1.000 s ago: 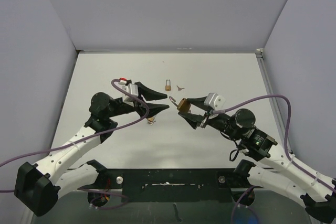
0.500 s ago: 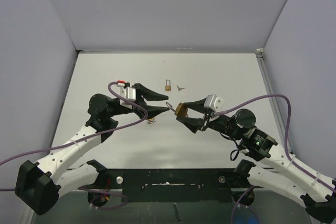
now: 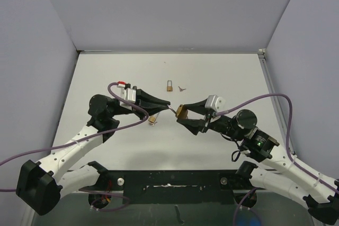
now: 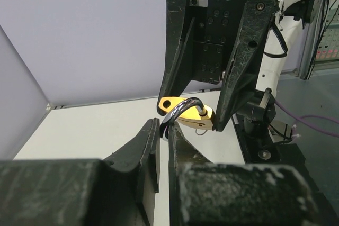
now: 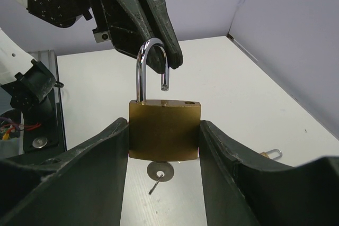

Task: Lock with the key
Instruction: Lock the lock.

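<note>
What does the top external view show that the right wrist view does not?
Top only: the left arm and right arm whole, and a loose key on the table. Right wrist only: the shackle open, a key under the padlock body. Both: the padlock clamped in the right end effector, with the left end effector pinching its shackle.

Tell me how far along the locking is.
Done: right hand grips the padlock, key already in its keyhole. In hand: left hand pinches the open shackle, its free end out of the body. Left: press the shackle in, then turn the key.
</note>
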Robot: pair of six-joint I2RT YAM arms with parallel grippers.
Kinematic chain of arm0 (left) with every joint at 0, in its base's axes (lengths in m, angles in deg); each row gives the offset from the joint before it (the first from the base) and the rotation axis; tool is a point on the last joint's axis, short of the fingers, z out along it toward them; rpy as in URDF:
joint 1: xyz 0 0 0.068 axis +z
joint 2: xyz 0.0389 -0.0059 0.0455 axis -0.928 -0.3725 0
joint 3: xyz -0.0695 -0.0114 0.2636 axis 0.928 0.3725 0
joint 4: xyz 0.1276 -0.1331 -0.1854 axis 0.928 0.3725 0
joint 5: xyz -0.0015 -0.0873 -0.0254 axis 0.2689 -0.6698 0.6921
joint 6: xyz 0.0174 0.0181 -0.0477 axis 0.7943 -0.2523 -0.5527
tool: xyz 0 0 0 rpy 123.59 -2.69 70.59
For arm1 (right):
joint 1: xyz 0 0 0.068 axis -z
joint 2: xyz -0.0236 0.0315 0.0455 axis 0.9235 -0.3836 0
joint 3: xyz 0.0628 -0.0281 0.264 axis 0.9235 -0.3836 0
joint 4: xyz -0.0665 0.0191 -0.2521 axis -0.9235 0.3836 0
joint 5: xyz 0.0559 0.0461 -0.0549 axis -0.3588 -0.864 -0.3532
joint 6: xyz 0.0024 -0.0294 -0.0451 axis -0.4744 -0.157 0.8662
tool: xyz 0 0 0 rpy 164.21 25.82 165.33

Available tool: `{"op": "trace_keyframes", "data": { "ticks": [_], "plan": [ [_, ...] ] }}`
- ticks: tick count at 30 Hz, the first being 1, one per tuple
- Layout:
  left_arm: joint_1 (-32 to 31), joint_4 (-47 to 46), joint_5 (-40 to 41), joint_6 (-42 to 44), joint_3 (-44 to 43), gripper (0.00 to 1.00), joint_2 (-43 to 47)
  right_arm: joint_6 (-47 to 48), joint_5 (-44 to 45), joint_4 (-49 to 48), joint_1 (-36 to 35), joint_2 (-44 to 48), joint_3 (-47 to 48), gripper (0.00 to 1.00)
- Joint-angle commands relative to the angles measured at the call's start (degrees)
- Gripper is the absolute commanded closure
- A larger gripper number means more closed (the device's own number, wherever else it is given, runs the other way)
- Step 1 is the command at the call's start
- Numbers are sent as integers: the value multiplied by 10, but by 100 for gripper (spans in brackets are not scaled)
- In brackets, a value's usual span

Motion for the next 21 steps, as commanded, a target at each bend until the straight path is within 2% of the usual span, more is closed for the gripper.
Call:
{"op": "trace_keyframes", "data": {
  "ticks": [1, 2, 3, 6, 10, 18, 21],
  "plan": [
    [-9, -13, -27, -15, -35, 100, 19, 4, 22, -56, 2, -5, 24, 60],
    [-9, 3, -16, -7, -37, 100, 26, 5, 24, -52, 2, -6, 25, 34],
    [-9, 20, -2, 0, -38, 100, 32, 5, 27, -45, 2, -7, 27, 22],
    [-10, 91, 35, 34, -61, 100, 52, 7, 44, -27, 2, -6, 29, 0],
    [-11, 186, 69, 72, -102, 100, 64, 13, 51, -16, 1, -2, 28, 2],
    [-14, 253, 65, 78, -150, 100, 57, 7, 30, -41, 2, -20, 26, 2],
    [-27, 310, 84, 103, -170, 100, 54, 3, 30, -72, 4, -20, 18, 2]
  ]
}}
